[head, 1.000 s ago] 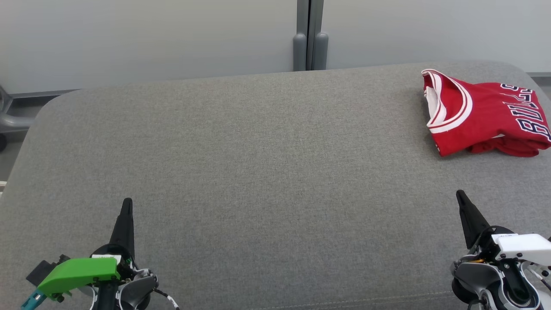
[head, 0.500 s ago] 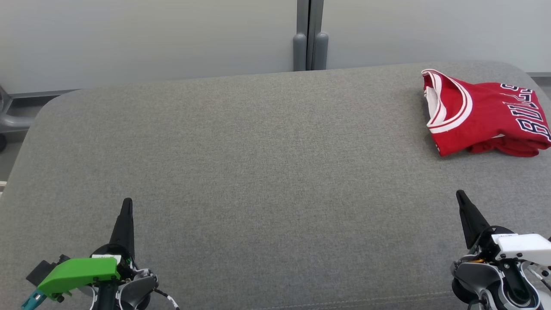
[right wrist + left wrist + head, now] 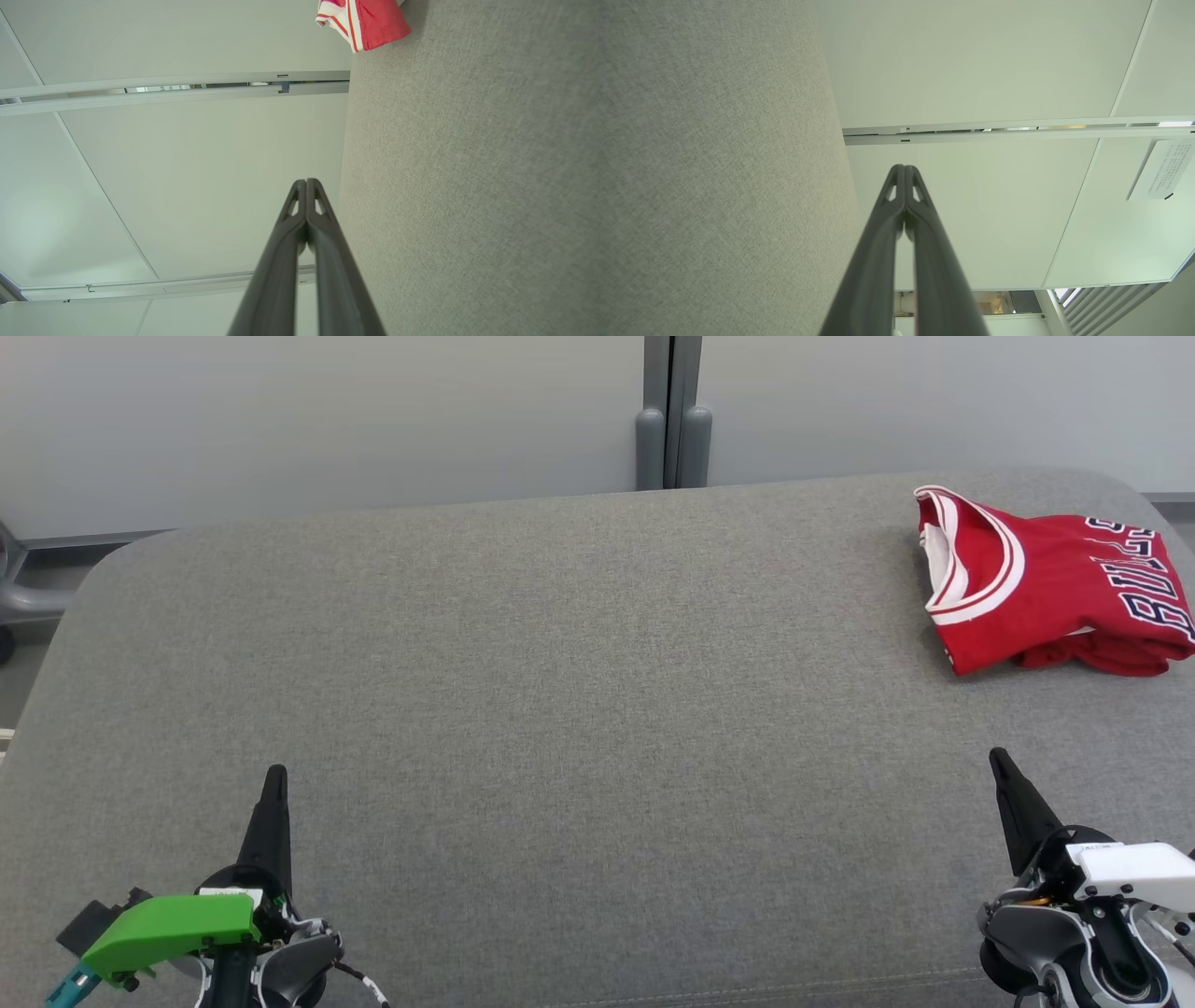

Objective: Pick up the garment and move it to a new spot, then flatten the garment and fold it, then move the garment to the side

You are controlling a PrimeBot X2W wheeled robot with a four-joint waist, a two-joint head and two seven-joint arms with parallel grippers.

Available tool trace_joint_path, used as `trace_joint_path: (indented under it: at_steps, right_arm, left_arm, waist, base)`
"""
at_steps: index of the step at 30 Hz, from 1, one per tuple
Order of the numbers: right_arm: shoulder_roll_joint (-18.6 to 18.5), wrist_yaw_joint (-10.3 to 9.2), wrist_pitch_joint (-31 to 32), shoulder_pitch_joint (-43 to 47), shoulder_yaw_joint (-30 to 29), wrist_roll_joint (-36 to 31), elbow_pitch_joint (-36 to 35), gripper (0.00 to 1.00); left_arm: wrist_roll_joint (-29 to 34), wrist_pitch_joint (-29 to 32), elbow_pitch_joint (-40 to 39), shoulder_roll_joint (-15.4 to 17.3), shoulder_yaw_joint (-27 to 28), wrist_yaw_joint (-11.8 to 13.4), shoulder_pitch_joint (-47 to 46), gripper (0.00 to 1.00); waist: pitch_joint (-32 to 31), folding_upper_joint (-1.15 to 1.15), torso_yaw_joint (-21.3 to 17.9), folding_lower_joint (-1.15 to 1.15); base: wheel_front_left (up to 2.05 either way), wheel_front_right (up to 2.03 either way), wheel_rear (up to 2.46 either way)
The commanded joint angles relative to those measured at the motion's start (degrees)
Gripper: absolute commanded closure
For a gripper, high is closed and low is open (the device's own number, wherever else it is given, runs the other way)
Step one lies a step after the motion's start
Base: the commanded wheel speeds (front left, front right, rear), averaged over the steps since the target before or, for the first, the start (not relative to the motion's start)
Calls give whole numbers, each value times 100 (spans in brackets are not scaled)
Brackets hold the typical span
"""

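The garment [image 3: 1055, 583], a red jersey with white and dark trim and lettering, lies folded at the far right of the grey padded table [image 3: 579, 709]. A corner of the garment [image 3: 364, 21] also shows at the top of the right wrist view. My left gripper [image 3: 276, 775] rests at the lower left, shut and holding nothing, fingertips pressed together [image 3: 904, 168]. At the lower right my right gripper [image 3: 997, 756] is shut and bare too, well short of the jersey, its tips meeting [image 3: 306, 182].
The table's rounded far edge meets pale wall panels [image 3: 327, 420] with a grey vertical post [image 3: 672, 420] between them. A grey chair part [image 3: 14, 588] shows past the table's left corner.
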Motion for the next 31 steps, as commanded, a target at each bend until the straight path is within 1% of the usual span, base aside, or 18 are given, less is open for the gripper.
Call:
trace_joint_path:
  at_steps: [1,31]
  right_arm:
    - [-26,2,17,-26,-16,32,17,100]
    - [-26,2,16,-26,-16,32,16,100]
  left_arm:
    - [-28,16,-8,-2,27,-24,-89,100]
    - [-26,17,-9,-3,28,-24,-89,100]
  waist:
    - [0,0,0,0]
    - [0,0,0,0]
  base:
    - [0,0,0]
    - [0,0,0]
